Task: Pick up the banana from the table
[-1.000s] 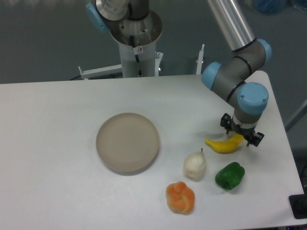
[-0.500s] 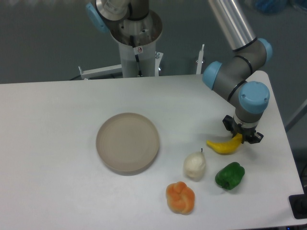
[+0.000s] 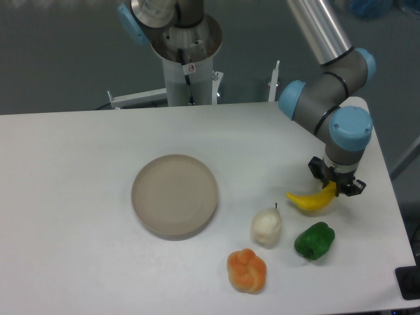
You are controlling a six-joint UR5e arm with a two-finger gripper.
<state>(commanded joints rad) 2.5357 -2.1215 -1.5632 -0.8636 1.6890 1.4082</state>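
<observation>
Large flat white matte table (image 3: 79, 197) across most of frame, dark grey backdrop above. Small curved bright-yellow toy banana (image 3: 310, 201) at right of frame, mid-height, tapered left end pointing toward frame centre, right end tipped up into black two-finger gripper (image 3: 336, 188). Gripper closed on banana's right end, fingers either side of the yellow tip; pointing straight down from blue-capped grey wrist joint. Can't tell whether banana's lower edge touches table or sits just clear; faint shadow underneath.

Silver UR5e arm (image 3: 319, 27) w/ blue joint caps coming in from top right of frame, bending down at right edge to gripper. Grey-white arm base column (image 3: 187, 56) at top centre, behind table's far edge, w/ white bracket beside it.

Round beige shallow plate (image 3: 174, 194) at centre-left of frame, well apart from banana. Whitish pear-shaped toy fruit w/ small dark stem (image 3: 266, 226) lower centre-right, below-left of banana, near but not touching. Glossy green toy bell pepper (image 3: 314, 241) directly below banana, lower right, just beside pear, gap visible between. Orange knobbly toy fruit (image 3: 247, 270) near bottom edge, below-left of pear, close, not touching. Dark object partly cut off at bottom right corner, past table edge; too little shown to identify.
</observation>
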